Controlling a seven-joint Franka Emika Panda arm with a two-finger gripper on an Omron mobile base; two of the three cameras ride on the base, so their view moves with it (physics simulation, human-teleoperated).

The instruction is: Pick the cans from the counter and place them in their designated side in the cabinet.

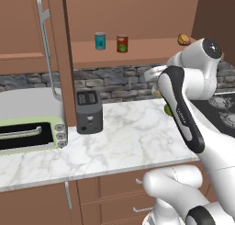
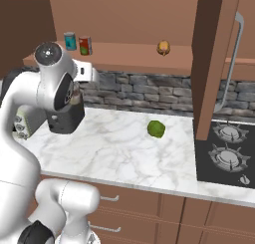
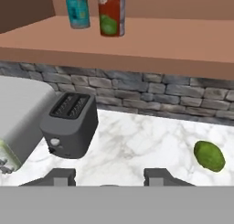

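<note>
The cream-yellow cylindrical tin can (image 1: 157,92) is judged light, rigid and slippery; it appears clasped round its side by the widely set gripper (image 3: 109,178), above the worktop's back edge.

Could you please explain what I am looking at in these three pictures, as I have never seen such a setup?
This is a rendered kitchen with a white robot arm on a driving base. Two pictures come from cameras on the base, behind the arm to its left and right. The third looks along its pincer, whose two dark fingertips stand apart at the bottom. I cannot tell whether anything is held between them. On the marble counter stand a dark toaster and a toaster oven, and a green fruit lies there. On the cabinet shelf a teal can and a red can stand side by side, with a small orange-brown item farther along.
</note>
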